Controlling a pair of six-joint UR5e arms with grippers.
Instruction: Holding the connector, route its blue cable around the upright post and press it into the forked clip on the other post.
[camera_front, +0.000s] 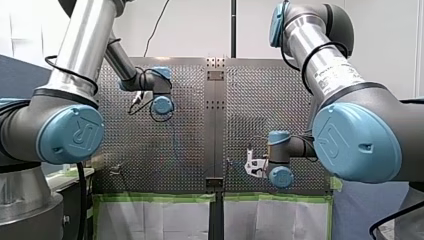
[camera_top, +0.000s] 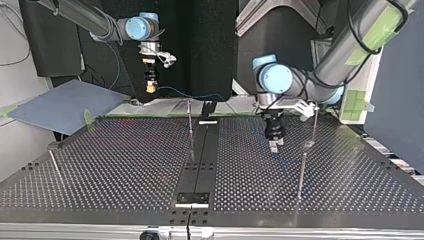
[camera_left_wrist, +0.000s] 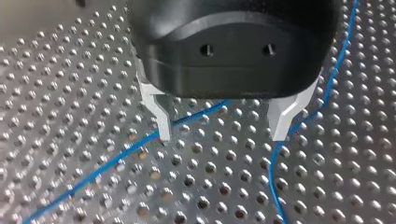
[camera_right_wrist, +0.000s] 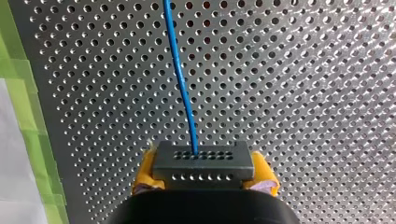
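My right hand (camera_right_wrist: 204, 172) is clenched on the connector (camera_right_wrist: 201, 161), with one yellow pad (camera_right_wrist: 145, 169) against each of its short ends. The connector is a flat grey block. Its long axis runs across from pad to pad, and its face with two rows of small holes points sideways, toward my wrist camera. The blue cable (camera_right_wrist: 180, 84) leaves one hole in the farther row and runs ahead over the perforated tabletop (camera_right_wrist: 303, 93). Green tape (camera_right_wrist: 18, 93) edges the tabletop off to one side.

My left hand (camera_left_wrist: 222, 133) is released, its two metal fingers (camera_left_wrist: 162, 122) spread wide with nothing gripped between them. On the tabletop below, one stretch of the cable crosses slantwise under the gap between the fingers. Another stretch runs past just beside the other finger.

In the top view my right hand hangs pointing down above the tabletop's far edge, at the view's left. The cable trails from it toward the view's right. An upright post (camera_top: 190, 127) stands near the middle, between my two hands. My left hand points down close over the tabletop to the right of that post. A second post (camera_top: 313, 125) stands just beside it, farther right. Its top is too small for me to make out.
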